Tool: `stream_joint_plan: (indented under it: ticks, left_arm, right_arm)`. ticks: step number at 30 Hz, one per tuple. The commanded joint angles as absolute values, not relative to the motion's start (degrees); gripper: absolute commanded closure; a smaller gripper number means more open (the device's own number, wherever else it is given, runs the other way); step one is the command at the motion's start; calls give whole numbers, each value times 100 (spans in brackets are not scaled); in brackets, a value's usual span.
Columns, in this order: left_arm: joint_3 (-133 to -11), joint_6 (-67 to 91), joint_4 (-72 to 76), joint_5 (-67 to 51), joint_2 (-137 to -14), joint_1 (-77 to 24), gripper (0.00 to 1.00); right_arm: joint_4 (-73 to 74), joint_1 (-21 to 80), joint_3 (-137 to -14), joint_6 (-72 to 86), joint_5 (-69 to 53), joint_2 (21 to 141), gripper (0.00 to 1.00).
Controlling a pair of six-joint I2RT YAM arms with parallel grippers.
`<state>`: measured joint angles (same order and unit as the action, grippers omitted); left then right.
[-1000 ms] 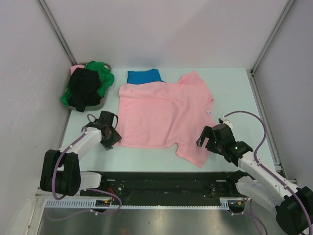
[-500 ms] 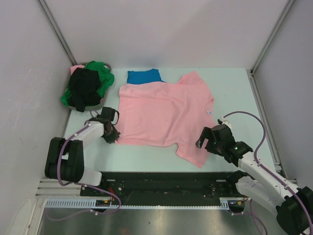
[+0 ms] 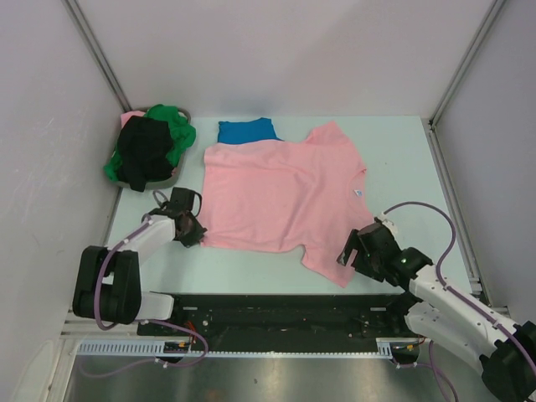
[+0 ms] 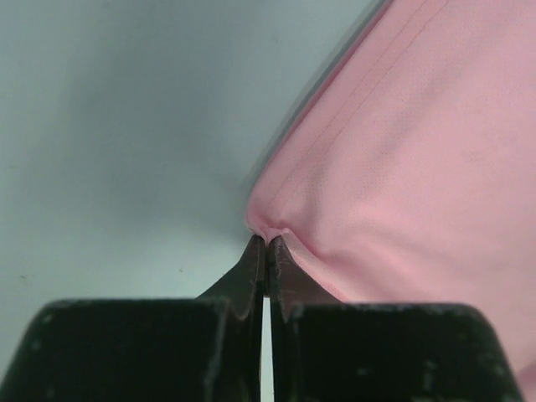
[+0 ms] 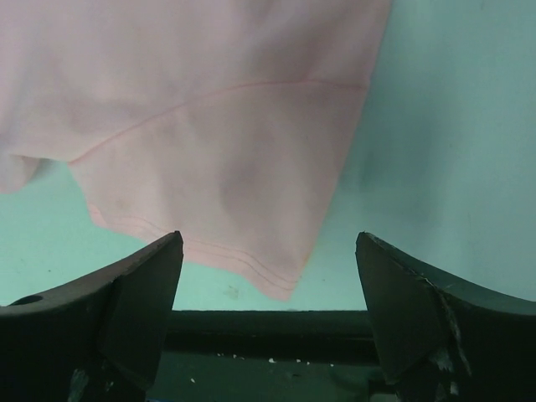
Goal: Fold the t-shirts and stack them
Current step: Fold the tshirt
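Pale table [image 3: 402, 155]: only left wrist view shows left fingers [image 4: 289, 280] pinching pink t-shirt [image 4: 402, 167] hem; right fingers [image 5: 142, 289] wide.

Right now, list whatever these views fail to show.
- Top view: bright blue cloth shirt, mostly under the light pink cloth shirt; fold unclear.
- Top view: inside of the grey round basket, buried under black cloth shirt and green cloth shirt.
- Left wrist view: frame edges crop the pink shirt.

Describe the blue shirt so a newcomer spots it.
On the table, a big pink shirt lies spread flat. At its far left edge, right of the grey basket, sits the blue shirt. It's the only blue thing, a small rectangle.
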<state>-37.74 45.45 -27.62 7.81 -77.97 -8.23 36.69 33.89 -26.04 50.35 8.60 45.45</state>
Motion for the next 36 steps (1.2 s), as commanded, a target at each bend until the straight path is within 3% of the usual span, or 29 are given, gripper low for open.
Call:
stream_joint_plan:
  ticks: [1, 8, 27, 30, 33, 36]
  left_arm:
    - [-3744, 4544, -2830, 501, -7374, -800, 100]
    - [-3823, 4535, -2901, 457, -7155, -800, 100]
    - [-3709, 4500, -2769, 150, -6996, -712, 100]
    - [-3648, 4483, -2733, 79, -6944, -703, 100]
    - [-3569, 4474, -2681, 97, -6873, -703, 100]
    - [-3516, 4447, -2672, 62, -6864, -686, 100]
  right_arm:
    - [4227, 3655, -2470, 5616, 958, 4325, 12]
    - [4254, 4069, -2145, 6161, 1020, 4166, 22]
    - [3313, 4465, -1890, 6565, 861, 5229, 50]
    - [3340, 4517, -1811, 6644, 870, 5221, 57]
    - [3287, 4597, -1714, 6785, 852, 5186, 71]
    - [3278, 4676, -1705, 6899, 905, 5221, 93]
